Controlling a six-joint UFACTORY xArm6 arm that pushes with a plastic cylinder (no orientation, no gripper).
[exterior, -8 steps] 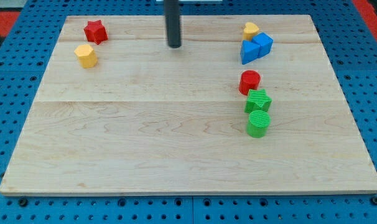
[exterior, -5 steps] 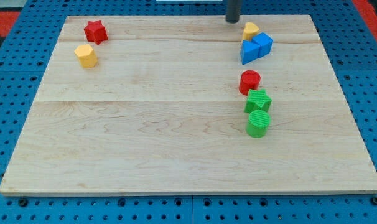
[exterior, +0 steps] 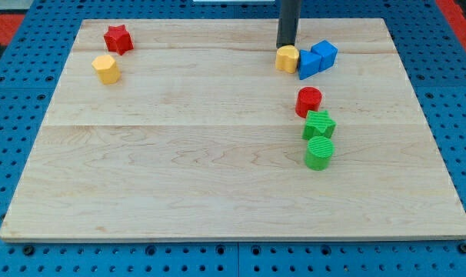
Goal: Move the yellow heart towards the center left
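Observation:
The yellow heart [exterior: 287, 58] lies at the view's upper right, touching the left side of a blue triangular block [exterior: 307, 65]. My tip [exterior: 285, 45] stands right at the heart's top edge, touching or nearly touching it. The rod rises out of the view's top.
A blue cube [exterior: 324, 53] sits right of the blue triangular block. A red cylinder [exterior: 308, 101], a green star [exterior: 319, 124] and a green cylinder [exterior: 319, 153] run down the right. A red star [exterior: 118, 38] and a yellow hexagonal block [exterior: 106, 68] sit at the upper left.
My tip swept right along the top, then came toward the viewer behind the yellow heart. The heart has slid down and to the left, from above the blue blocks to beside them.

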